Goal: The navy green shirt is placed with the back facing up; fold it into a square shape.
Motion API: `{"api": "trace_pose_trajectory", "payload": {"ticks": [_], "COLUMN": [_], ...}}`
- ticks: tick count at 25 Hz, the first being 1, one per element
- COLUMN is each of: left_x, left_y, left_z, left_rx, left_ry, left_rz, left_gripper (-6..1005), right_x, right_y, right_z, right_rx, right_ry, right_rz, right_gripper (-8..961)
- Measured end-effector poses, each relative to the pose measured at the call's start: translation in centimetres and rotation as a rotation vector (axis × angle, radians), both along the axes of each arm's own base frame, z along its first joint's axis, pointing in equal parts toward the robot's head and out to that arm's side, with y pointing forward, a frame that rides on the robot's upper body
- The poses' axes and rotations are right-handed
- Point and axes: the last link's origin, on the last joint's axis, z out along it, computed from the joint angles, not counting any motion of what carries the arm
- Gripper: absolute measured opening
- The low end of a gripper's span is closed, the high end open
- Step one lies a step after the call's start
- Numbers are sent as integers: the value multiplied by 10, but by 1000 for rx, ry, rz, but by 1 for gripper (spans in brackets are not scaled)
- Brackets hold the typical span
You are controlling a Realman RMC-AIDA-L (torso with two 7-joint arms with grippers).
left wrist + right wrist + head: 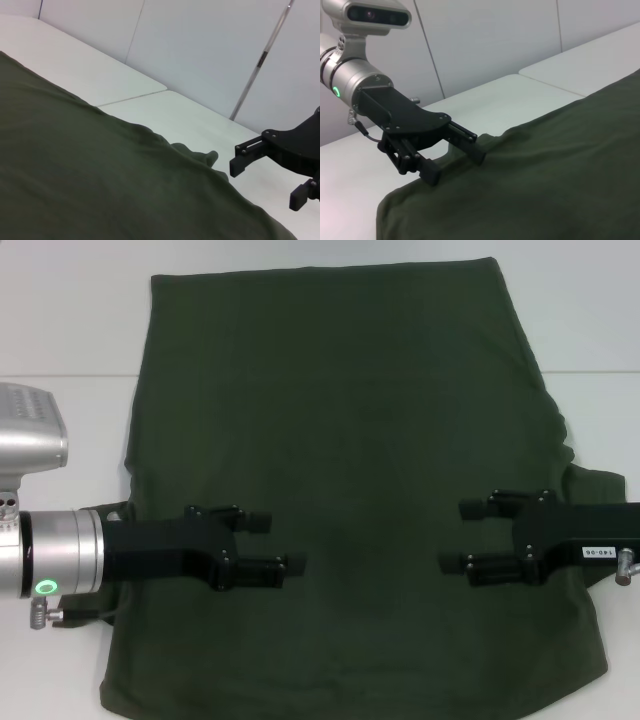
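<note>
Shoulder end of the navy green shirt [360,460] runs along the bottom edge of the head view, closest to the camera; one shirt only, plain dark green side up, no lettering showing, spread flat on the white table [60,320]; both side edges look folded inward so the body reads as a tall panel, a bit of sleeve fabric bunched at the right edge; far edge lies straight across the top. Two arms, two grippers; left gripper [280,543] reaches in from the left over the lower left part of the shirt, silver wrist with a green light behind it, black fingers pointing toward the middle, held level and parted with a clear gap, nothing between them; whether the tips touch the cloth cannot be told from above. Right gripper [457,536] comes in from the right at about the same height, fingers pointing back at the left one, also parted with a gap and holding nothing; the two grippers face each other, well apart, bare shirt between. Right wrist view shows the left gripper [455,165] low at the shirt's edge, fingers spread; left wrist view shows the right gripper [265,181] above table beside the shirt's edge, fingers apart.
</note>
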Motion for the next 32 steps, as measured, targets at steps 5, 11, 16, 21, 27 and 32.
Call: {"api": "trace_pose_trajectory", "payload": {"ticks": [5,11,16,21,27,32], "left_x": [0,0,-6,-34,-81,-106], "left_y": [0,-1,0,7,-12,-23], "left_z": [0,0,8,45,88,90], "left_rx": [-4,-9,22,100,165,240], "left_ry": [-2,-4,-36,-173,-350,-322], "left_rz": [3,4,61,387,744,806], "left_gripper": [873,874,874,873,873,873], "right_x": [-1,-1,0,9,21,27], "right_y": [1,1,6,23,40,44], "right_z": [0,0,5,15,25,22], "right_rx": [2,3,42,130,189,203], "right_ry": [-2,-3,25,82,136,143], "right_rz": [1,1,-43,-252,-497,-552], "right_gripper": [915,915,915,914,914,914]}}
